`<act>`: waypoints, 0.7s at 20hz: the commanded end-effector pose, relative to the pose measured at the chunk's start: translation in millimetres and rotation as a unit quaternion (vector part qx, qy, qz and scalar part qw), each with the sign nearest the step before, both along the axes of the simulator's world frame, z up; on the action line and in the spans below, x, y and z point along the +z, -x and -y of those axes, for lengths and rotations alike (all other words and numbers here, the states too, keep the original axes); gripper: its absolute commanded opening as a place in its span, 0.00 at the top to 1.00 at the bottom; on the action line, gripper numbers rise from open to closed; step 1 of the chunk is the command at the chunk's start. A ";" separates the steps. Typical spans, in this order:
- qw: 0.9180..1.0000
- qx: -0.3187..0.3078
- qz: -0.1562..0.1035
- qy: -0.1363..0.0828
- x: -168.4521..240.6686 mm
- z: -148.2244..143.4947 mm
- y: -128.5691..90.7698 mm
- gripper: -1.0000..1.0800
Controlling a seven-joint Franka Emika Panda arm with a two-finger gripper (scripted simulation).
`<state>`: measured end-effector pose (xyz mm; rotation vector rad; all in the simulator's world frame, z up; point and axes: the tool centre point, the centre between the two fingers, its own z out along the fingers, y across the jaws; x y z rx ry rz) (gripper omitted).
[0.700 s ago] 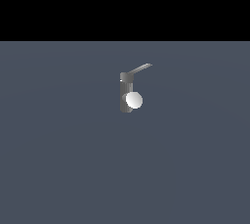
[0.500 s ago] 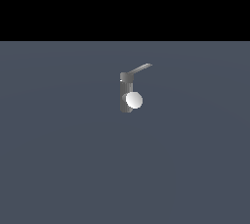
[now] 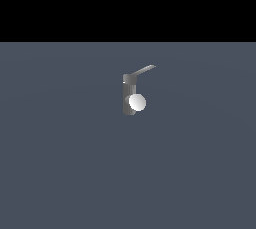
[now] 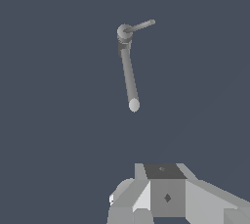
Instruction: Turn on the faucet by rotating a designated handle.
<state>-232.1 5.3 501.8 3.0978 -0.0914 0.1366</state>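
The faucet [image 3: 129, 95] is a small dark-grey upright post on the grey floor, with a white rounded ball [image 3: 136, 102] in front of it. The handle [image 3: 145, 69] is a thin light-grey lever that juts from the post's top toward the exterior view's right. In the wrist view the post top [image 4: 124, 32], the handle [image 4: 141, 25] and a long bar ending in a white tip [image 4: 134, 104] show from above. Grey and white blocks of my gripper [image 4: 163, 191] fill that picture's edge, well apart from the faucet. Its fingertips are not clear. The arm does not show in the exterior view.
A plain grey floor [image 3: 60, 163] lies all around the faucet. A black band [image 3: 128, 3] fills the upper part of the exterior view.
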 end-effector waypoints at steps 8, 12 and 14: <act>0.996 -0.089 -0.003 -0.007 -40.1 -18.2 -45.3 1.00; 0.991 -0.136 -0.004 -0.011 -61.1 -24.6 -70.4 1.00; 0.987 -0.159 -0.005 -0.013 -71.6 -27.0 -83.2 1.00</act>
